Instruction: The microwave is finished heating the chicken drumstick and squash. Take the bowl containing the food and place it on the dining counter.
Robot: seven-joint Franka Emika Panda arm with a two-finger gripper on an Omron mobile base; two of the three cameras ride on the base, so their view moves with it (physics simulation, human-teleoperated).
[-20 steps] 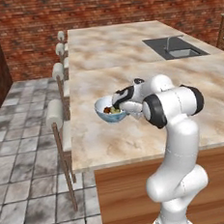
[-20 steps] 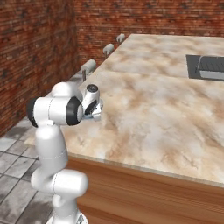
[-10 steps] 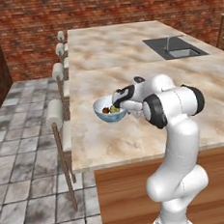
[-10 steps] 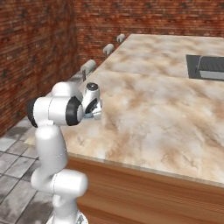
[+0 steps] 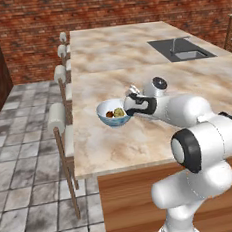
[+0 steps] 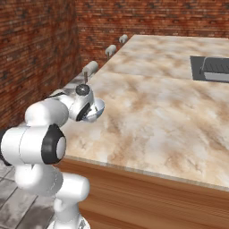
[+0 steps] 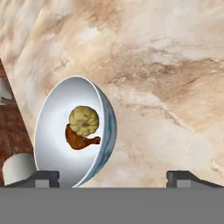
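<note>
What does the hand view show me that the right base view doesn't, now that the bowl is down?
Hand view alone: the inside of the bowl, with the yellow squash resting on the reddish-brown chicken drumstick, and the two fingers spread wide, one on each side of the bowl's rim.

Right base view alone: the sink set in the far end of the top, the stool backs along the counter's edge, the brick wall.

Both: the bowl's outside and the marble dining counter under it.
</note>
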